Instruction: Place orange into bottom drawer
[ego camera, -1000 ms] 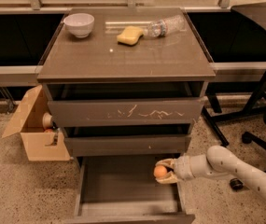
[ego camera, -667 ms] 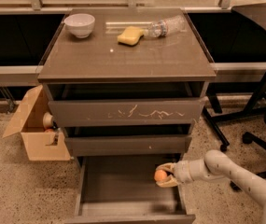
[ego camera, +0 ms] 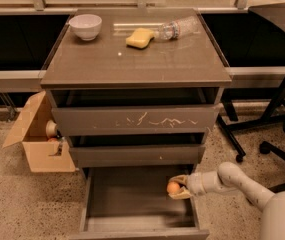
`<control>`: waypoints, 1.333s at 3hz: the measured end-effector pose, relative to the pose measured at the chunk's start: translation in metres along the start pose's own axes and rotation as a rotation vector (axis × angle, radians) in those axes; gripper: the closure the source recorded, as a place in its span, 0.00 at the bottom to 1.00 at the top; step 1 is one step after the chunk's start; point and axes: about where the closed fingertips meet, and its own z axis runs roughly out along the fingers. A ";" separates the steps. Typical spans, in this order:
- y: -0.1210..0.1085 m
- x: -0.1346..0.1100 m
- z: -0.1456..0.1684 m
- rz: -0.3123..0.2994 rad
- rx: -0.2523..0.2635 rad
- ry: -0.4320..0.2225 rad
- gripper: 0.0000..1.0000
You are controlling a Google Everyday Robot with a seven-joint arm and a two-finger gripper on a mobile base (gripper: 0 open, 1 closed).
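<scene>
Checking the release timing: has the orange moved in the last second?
No. The orange, in the gripper, stays over the bottom drawer's right edge.

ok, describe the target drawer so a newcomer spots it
Find the grey-brown cabinet with three drawers down its front. The bottom drawer is the lowest, pulled far out, grey tray showing. Unlike the scratched drawer above, it has the gripper holding the orange at its right side.

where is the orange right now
The orange is held in the gripper, low right of the camera view, over the right side of the open bottom drawer.
</scene>
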 end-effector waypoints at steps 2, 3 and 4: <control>-0.019 0.057 0.044 0.058 -0.038 0.063 1.00; -0.029 0.079 0.074 0.068 -0.028 0.119 1.00; -0.032 0.095 0.100 0.100 0.001 0.146 0.82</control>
